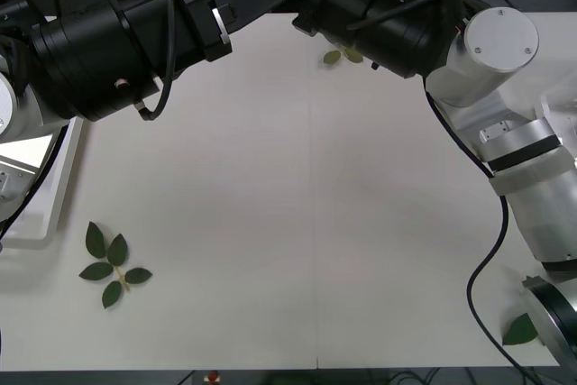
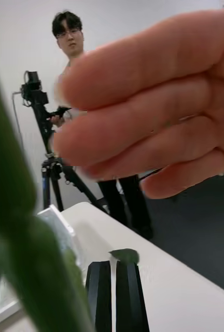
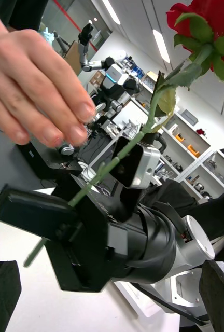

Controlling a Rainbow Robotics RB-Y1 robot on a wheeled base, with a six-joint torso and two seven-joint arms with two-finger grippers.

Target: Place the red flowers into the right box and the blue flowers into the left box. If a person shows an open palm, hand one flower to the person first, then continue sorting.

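I note the right gripper [image 3: 65, 228], fingers pinching the red rose [image 3: 208, 23] stem at the far edge beside the person's hand [image 3: 37, 96]; releasing early risks a drop.

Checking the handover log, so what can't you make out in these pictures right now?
1. Front view: left box, cut by the edge and covered by the left arm; contents hidden.
2. Left wrist view: red rose, bloom cut off at the corner.
3. Right wrist view: green stem, blurred close to the lens.
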